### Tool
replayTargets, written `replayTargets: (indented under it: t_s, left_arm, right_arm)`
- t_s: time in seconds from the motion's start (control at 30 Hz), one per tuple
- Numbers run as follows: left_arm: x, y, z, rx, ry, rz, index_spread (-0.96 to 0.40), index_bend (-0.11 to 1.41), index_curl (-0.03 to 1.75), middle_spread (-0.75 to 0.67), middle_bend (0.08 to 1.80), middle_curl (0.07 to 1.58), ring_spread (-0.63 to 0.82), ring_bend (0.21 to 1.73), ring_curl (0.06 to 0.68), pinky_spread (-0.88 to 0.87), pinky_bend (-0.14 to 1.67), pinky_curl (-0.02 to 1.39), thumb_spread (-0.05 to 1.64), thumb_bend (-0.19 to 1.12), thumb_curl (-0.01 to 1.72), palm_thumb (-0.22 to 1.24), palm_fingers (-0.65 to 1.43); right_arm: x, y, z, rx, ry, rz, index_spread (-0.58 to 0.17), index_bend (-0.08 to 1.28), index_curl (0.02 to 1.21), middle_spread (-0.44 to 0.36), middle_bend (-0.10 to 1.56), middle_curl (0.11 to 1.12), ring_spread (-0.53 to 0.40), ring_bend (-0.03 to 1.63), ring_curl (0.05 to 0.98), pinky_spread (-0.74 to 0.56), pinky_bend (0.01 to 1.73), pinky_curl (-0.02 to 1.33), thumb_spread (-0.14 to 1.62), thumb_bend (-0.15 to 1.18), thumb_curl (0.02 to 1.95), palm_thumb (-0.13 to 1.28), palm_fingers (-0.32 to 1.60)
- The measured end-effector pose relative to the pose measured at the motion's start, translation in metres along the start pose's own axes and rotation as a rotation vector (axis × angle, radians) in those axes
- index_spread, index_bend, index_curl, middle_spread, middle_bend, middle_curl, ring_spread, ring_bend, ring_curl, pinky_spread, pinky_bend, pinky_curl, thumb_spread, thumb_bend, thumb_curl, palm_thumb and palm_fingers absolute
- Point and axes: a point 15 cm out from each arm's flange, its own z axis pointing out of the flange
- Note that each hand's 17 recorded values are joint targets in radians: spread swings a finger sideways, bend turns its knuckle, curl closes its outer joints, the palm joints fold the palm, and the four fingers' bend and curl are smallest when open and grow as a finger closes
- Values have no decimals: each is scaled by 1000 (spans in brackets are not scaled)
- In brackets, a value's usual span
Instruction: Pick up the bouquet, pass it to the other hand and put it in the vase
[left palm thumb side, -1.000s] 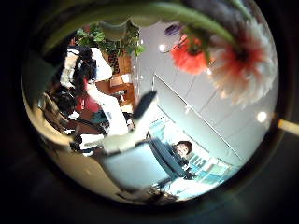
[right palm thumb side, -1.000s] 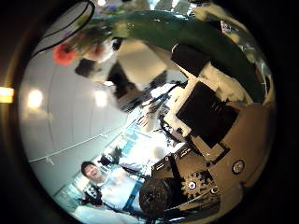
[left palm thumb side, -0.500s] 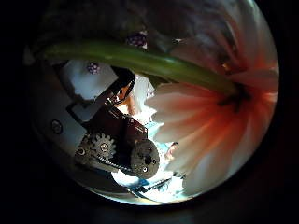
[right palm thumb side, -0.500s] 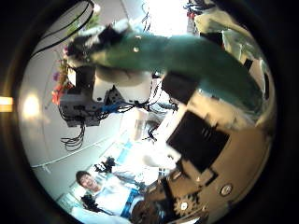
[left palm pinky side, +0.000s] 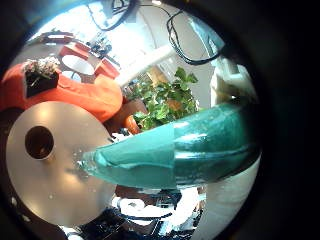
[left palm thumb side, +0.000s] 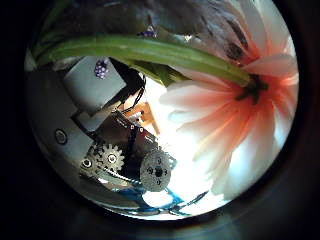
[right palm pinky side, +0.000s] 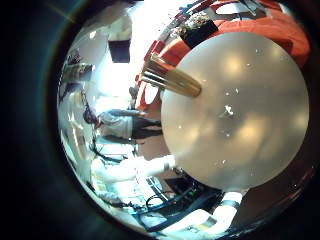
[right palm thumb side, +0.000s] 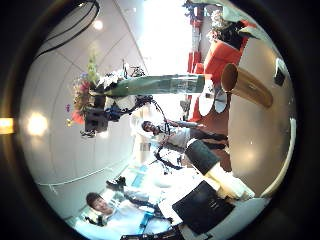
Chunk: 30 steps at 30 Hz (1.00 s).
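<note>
The bouquet (right palm thumb side: 150, 86), in a teal wrap with mixed flowers at one end, hangs in the air away from my right palm. My left hand (right palm thumb side: 95, 116) is curled round it near the flower end. Close to the left palm the wrap (left palm pinky side: 185, 150) fills much of the view, and a green stem (left palm thumb side: 140, 52) leads to a large pink flower (left palm thumb side: 235, 115). The left hand's geared fingers (left palm thumb side: 130, 160) sit beside the stem. A brown vase (right palm pinky side: 172, 78) stands on the round pale table (right palm pinky side: 240, 120); it also shows beyond the bouquet (right palm thumb side: 245, 85). My right hand (right palm thumb side: 215, 195) holds nothing.
Orange seats (left palm pinky side: 85, 90) stand behind the round table (left palm pinky side: 50, 190), where a dark round opening (left palm pinky side: 38, 142) shows. A leafy plant (left palm pinky side: 165, 100) is behind the wrap. A white arm (right palm pinky side: 135, 168) reaches in beside the table.
The wrap filled the right palm view before; now the bouquet is well clear of that palm, held by the left hand. The large flower came close to the left palm and stays there.
</note>
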Motion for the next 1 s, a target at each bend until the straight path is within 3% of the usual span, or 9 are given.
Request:
replayTargets:
  t_s: [0.13, 0.33, 0.57, 1.0]
  left_arm:
    - [-2, -8, -18, 85, -91, 48, -678, 717, 1120, -459, 1253, 871, -386, 1518, 549, -552, 1232, 841, 1058, 192, 803, 1000, 1065]
    - [-20, -8, -26, 126, -175, 72, -699, 681, 1179, -460, 1251, 874, -385, 1519, 545, -563, 1212, 868, 1066, 178, 844, 1006, 1069]
    - [-52, -15, -24, 172, -178, 32, -716, 643, 1231, -462, 1247, 876, -385, 1519, 542, -575, 1192, 893, 1071, 161, 881, 1010, 1072]
    - [-92, -21, -10, 186, -159, -11, -738, 591, 1305, -465, 1237, 879, -384, 1510, 538, -596, 1156, 935, 1089, 129, 924, 1018, 1084]
  right_arm:
    - [2, -1, -2, 7, 2, 0, -308, 174, 486, 34, 410, 410, 124, 763, 338, 346, 785, 562, 979, -27, 605, 710, -8]
    - [3, -2, -2, 11, 2, -1, -299, 168, 426, 46, 369, 382, 150, 709, 303, 412, 718, 493, 978, -26, 573, 716, 26]
    - [3, 0, -1, 10, 0, 2, -288, 161, 377, 60, 322, 362, 166, 655, 277, 428, 675, 441, 976, -26, 550, 721, 34]
    - [12, 13, 7, 4, -17, 36, -281, 157, 319, 63, 280, 349, 177, 601, 254, 427, 643, 380, 980, -24, 530, 738, 84]
